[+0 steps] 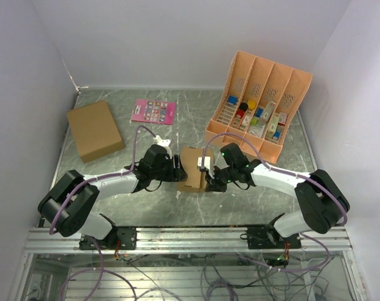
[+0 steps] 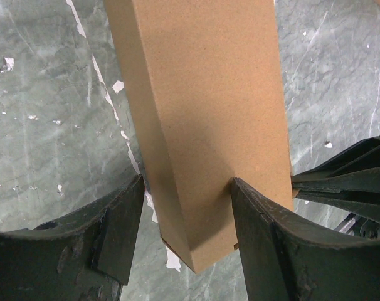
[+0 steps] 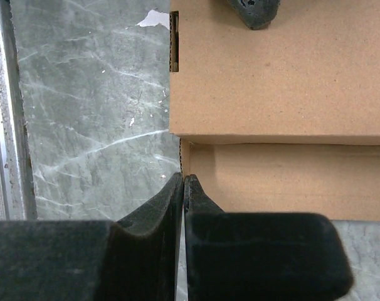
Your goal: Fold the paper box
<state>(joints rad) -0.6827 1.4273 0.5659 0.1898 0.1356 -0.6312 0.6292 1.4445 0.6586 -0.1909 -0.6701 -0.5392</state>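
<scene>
The paper box [image 1: 191,166] is a small oblong brown carton in the middle of the table, between my two grippers. My left gripper [image 1: 179,174] comes at it from the left. In the left wrist view the box [image 2: 202,94] runs between the fingers of that gripper [image 2: 187,188]; the right finger [image 2: 259,219] presses its broad face and the left fingertip [image 2: 130,207] meets its side face. My right gripper [image 1: 210,170] is at the box's right side. In the right wrist view this gripper [image 3: 184,182] is shut, pinching the thin edge of a side panel of the box [image 3: 278,81].
A larger brown cardboard box [image 1: 95,130] lies at the back left, a pink card [image 1: 153,111] beside it. An orange divided rack [image 1: 259,103] with small bottles stands at the back right. White walls close the table on three sides; a metal rail [image 1: 190,238] runs along the near edge.
</scene>
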